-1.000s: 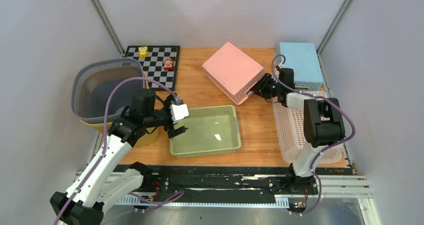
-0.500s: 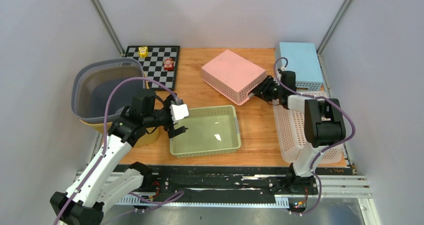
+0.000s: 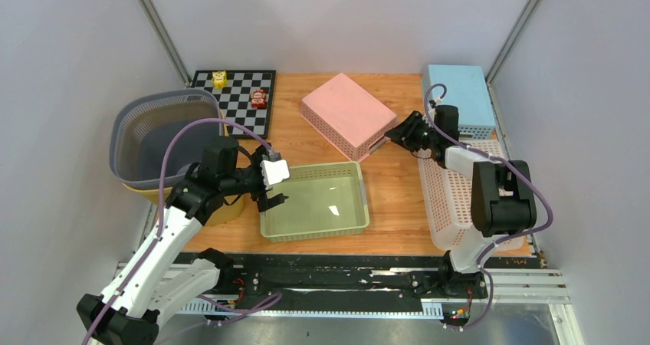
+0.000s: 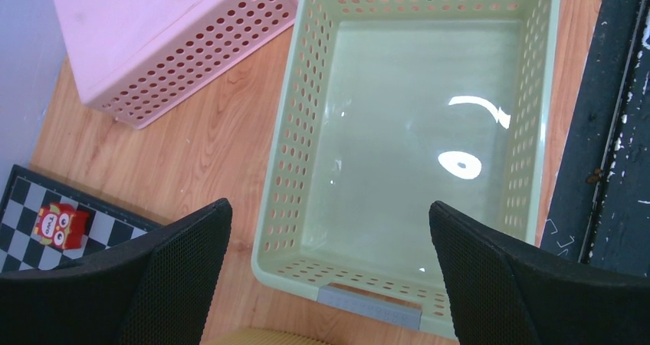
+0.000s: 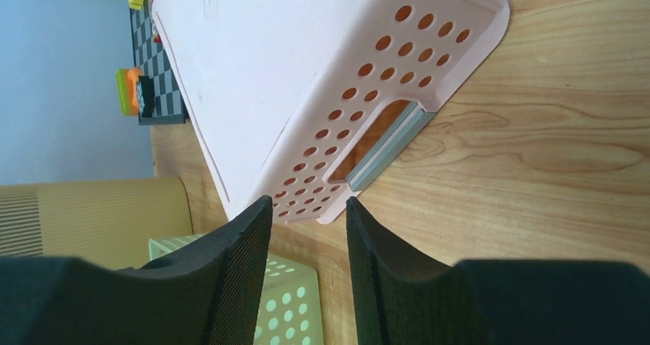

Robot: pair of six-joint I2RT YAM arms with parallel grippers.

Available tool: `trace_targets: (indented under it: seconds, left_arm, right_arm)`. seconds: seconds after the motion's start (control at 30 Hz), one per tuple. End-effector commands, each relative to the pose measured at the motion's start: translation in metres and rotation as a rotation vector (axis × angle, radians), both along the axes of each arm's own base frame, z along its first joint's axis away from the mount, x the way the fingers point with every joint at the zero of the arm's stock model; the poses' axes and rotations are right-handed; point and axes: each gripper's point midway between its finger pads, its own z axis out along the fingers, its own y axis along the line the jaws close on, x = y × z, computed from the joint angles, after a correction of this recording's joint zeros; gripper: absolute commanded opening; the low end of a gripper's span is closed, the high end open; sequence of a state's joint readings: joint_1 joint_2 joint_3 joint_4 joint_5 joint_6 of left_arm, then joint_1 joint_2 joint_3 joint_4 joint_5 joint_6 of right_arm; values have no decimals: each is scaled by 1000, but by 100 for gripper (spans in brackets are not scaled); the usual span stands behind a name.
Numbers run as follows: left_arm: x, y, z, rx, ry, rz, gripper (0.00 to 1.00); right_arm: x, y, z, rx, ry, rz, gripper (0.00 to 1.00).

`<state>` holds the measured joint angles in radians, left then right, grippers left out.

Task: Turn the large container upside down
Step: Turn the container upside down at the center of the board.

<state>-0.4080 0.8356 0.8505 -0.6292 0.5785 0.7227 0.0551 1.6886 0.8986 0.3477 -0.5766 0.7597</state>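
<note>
The pink perforated container (image 3: pixel 346 113) lies bottom up on the wooden table, behind the middle. It also shows in the right wrist view (image 5: pixel 291 69) and the left wrist view (image 4: pixel 153 31). My right gripper (image 3: pixel 400 134) is open and empty just off its right end, near the grey handle; in its wrist view (image 5: pixel 306 201) nothing sits between the fingers. My left gripper (image 3: pixel 276 187) is open and empty, hovering over the left end of the pale green basket (image 3: pixel 314 203), which stands open side up (image 4: pixel 406 130). The wrist view shows the left gripper (image 4: pixel 328 207) spread wide.
A grey laundry basket (image 3: pixel 157 134) sits on a yellow bin at the left. A checkerboard (image 3: pixel 238 96) with small toys lies at the back left. A blue container (image 3: pixel 460 92) lies at the back right, a white basket (image 3: pixel 448 199) along the right edge.
The pink container, tilted on the right gripper a second ago, has dropped flat bottom up and shifted left. The right gripper has let go and drawn back slightly. The left arm has not moved.
</note>
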Motion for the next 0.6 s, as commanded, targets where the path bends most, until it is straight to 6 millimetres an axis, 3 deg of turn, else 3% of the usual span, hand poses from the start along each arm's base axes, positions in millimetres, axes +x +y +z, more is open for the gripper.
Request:
trace_targets:
  seconds: [0.0,0.23,0.33,0.4,0.57]
  left_arm:
    - [-1,-1,-1,-15,0,-10,100]
    - [-2,-2,-2,-15,7,-19,100]
    - [-2,-3,-3,-15,11,-23,100]
    - [-2,-3,-3,-14,13,-25,100]
    - [-3,-3,-5,-9,18,-28,100]
  right_arm:
    - [1,-8,28,-42,-59,14,43]
    - [9,-11,76,-126,-184,48,44]
    - [23,-14,93,-205,-239,56,45]
    - [33,-13,98,-262,-262,87,48]
    - [63,-12,87,-359,-248,163,52]
